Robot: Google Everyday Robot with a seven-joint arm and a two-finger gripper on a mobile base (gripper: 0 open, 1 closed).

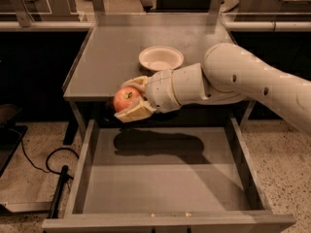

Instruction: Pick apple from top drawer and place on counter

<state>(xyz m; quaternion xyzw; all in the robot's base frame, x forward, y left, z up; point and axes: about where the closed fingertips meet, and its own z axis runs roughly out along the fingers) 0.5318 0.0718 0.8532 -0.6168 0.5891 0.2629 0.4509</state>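
So the biggest thing here is the grey metal bench [112, 47], flat top with a raised rim round the back and sides. Right under the bench's front edge the top drawer [81, 171] is pulled all the way out toward me, a wide shallow grey tray with low walls. All I can see on its floor is a dark shadow [155, 144] up near the bench end. The robot's fat white arm [252, 76] comes in from the bench's right side and cuts across its front right corner, pointing left. On the bench itself, about the middle and a bit toward the back, sits a white bowl [161, 58], upright, well apart from the arm's tip. The gripper [130, 101] is at the bench's front edge, left of the middle, lying sideways. Its beige fingers [133, 113] are clamped on the apple [126, 98], one above and one below. The apple is red-orange with a paler patch. It's held up in the air right at that front edge, above the drawer's back end, not resting on the bench or in the drawer. Off the bench's left side a black cable [34, 165] loops on the speckled floor.
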